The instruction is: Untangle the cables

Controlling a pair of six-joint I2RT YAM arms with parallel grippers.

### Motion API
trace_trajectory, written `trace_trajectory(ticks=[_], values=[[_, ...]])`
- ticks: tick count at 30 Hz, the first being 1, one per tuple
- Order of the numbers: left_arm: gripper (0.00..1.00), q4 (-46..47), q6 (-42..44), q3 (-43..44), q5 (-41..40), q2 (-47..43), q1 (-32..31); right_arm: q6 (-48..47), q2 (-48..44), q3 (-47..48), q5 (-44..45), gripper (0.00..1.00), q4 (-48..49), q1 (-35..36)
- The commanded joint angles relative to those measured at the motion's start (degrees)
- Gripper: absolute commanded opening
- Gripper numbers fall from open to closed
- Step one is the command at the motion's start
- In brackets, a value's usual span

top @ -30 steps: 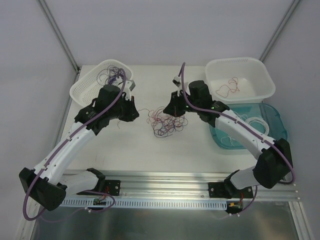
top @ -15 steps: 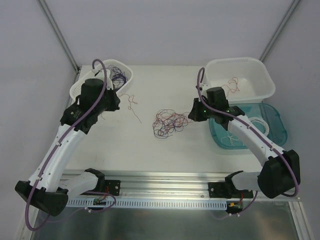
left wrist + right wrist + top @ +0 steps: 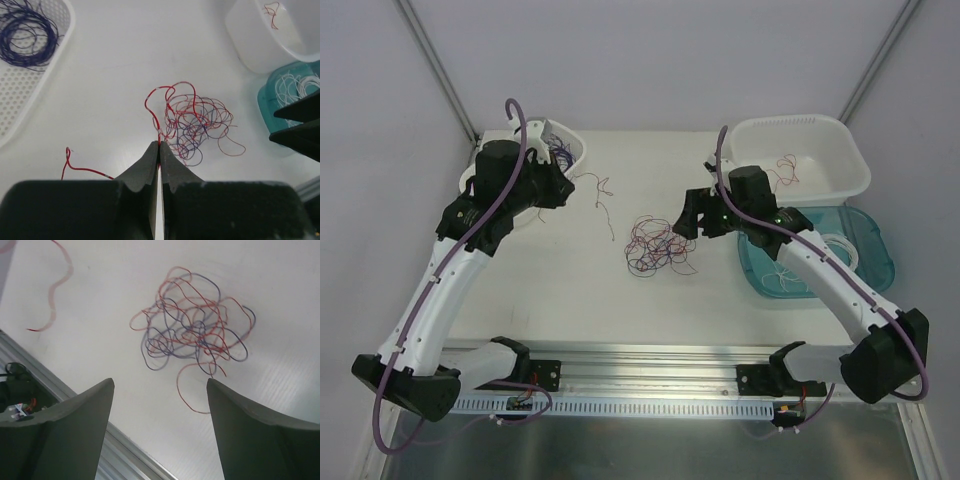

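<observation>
**While left jaws pinch 1 red wire, right jaws stand wide over the tangle**

As seen from the left wrist, the left gripper (image 3: 159, 146) has its 2 fingers pressed together on 1 red wire (image 3: 151, 107). The wire rises ahead of the tips in a curl, and its loose tail shows to the left of the fingers. From above, the same gripper (image 3: 563, 183) sits just beside the perforated white basket (image 3: 578, 152). The red strand (image 3: 603, 190) trails away from it toward the table (image 3: 570, 290) centre. Cannot tell whether the strand touches the main tangle.

Tangle (image 3: 658, 245): red and dark purple loops in 1 knot. It lies between the 2 grippers, ahead and right of the left tips (image 3: 197, 125).

Right gripper (image 3: 159, 390): jaws spread wide, nothing between them. The tangle (image 3: 192, 332) lies ahead of it on the table, apart from both fingers. Top view puts this gripper (image 3: 688, 215) just beside the tangle's right edge.

Other wires:
- purple coil (image 3: 25, 37) in the perforated basket, ahead and far left of the left tips
- 1 red wire in the white tub (image 3: 850, 165), behind the right arm
- white wires (image 3: 295, 85) in the teal tray (image 3: 875, 250), beside that tub
</observation>
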Motion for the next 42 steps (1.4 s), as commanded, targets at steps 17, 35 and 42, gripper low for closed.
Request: trace_trajectory(ticks=[17,35,42], values=[[0.00,5.11,-6.08,-2.93,9.13,0.99,-4.75,15.59,11.73,12.76,-8.21,0.81,26.90,9.81],[0.00,6.70,-6.79,-5.13,8.69,-0.33,-5.72,20.25,19.29,14.78,-12.08,0.54,31.13,10.69],[0.00,6.96,-5.91,-5.92,7.20,-0.86,-5.72,18.32,17.98,13.03,-10.33,0.19,29.02,10.51]])
